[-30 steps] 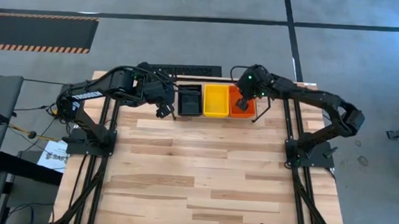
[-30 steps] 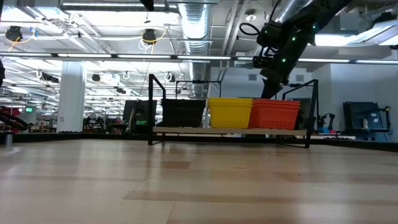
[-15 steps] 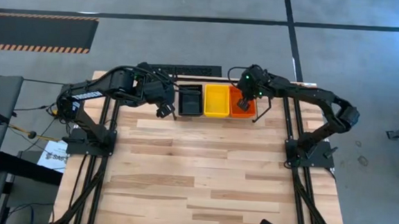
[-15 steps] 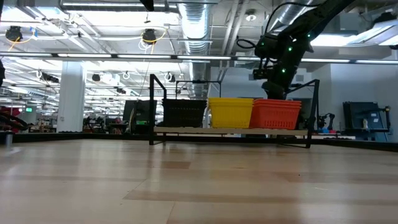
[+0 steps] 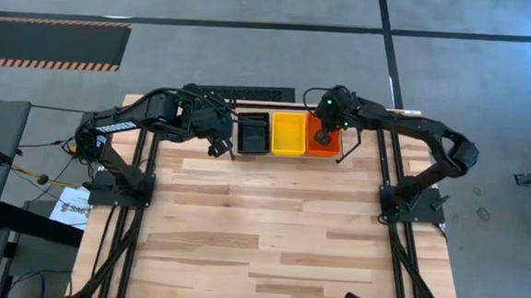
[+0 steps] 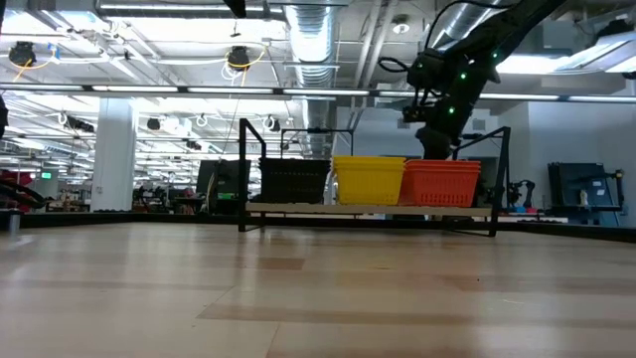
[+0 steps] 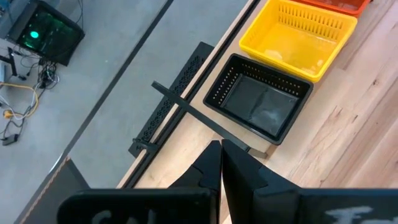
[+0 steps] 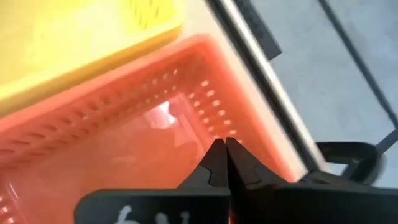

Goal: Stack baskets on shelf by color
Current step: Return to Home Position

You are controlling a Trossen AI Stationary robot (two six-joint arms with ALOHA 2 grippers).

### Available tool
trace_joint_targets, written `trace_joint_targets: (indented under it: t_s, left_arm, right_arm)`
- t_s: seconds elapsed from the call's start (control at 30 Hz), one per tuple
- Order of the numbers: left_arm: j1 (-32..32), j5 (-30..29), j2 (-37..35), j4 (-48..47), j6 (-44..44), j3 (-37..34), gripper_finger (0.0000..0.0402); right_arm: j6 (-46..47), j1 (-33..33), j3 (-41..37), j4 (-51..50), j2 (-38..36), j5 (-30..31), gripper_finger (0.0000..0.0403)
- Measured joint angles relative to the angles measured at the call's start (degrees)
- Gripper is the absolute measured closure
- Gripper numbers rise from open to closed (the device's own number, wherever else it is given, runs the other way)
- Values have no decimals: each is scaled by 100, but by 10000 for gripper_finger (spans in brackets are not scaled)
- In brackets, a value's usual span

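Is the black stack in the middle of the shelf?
No, the yellow stack holds the middle; the black stack is at one end.

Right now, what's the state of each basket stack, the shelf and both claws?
black baskets: on the shelf, upright, top one empty
yellow baskets: on the shelf, middle spot, top one empty
orange baskets: on the shelf, upright, under the right claw
shelf: standing, all three spots filled
left claw: shut, empty, beside the black baskets
right claw: shut, empty, over the orange baskets

The baskets [image 5: 288, 134] are glossy plastic, the shelf [image 6: 241, 169] matt black metal, the table [image 5: 261, 225] smooth wood.
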Motion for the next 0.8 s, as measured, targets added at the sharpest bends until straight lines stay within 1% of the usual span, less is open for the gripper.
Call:
trace_joint_targets:
  t_s: [0.1, 0.2, 0.27, 0.37, 0.43, 0.5, 0.57, 0.67, 0.73, 0.8]
  left_arm:
    - [0, 2, 0, 2, -2, 0, 401]
    - [-55, -9, 0, 1, 10, 0, 401]
    - [-168, -38, 0, 0, 33, 0, 401]
    - [-450, -143, 0, 0, -46, 0, 401]
    - [-703, -204, 0, 2, -233, -5, 401]
    - [-1003, -339, -36, 18, -481, -165, 401]
    - [-1303, -551, -158, 15, -941, -587, 401]
    - [-1703, -744, -570, 257, -1998, -1661, 401]
    - [-1897, -747, -964, 1123, -2387, -2547, 401]
    - [-2015, -635, -1405, 2477, -2357, -3503, 401]
  right_arm:
    - [17, 91, -2, -8, -270, -1, 402]
    - [28, 307, -2, -17, -712, -119, 402]
    - [117, 463, -2, -31, -1103, -458, 402]
    - [271, 661, -2, -44, -1865, -1164, 402]
    - [401, 733, -2, -80, -2422, -1468, 402]
    - [470, 776, -2, -94, -3043, -1702, 402]
    - [524, 787, -2, -149, -3654, -1954, 402]
    - [653, 772, 0, -217, -4529, -2563, 402]
    - [803, 778, 0, -213, -4998, -3065, 402]
    - [954, 779, 0, -192, -5491, -3424, 402]
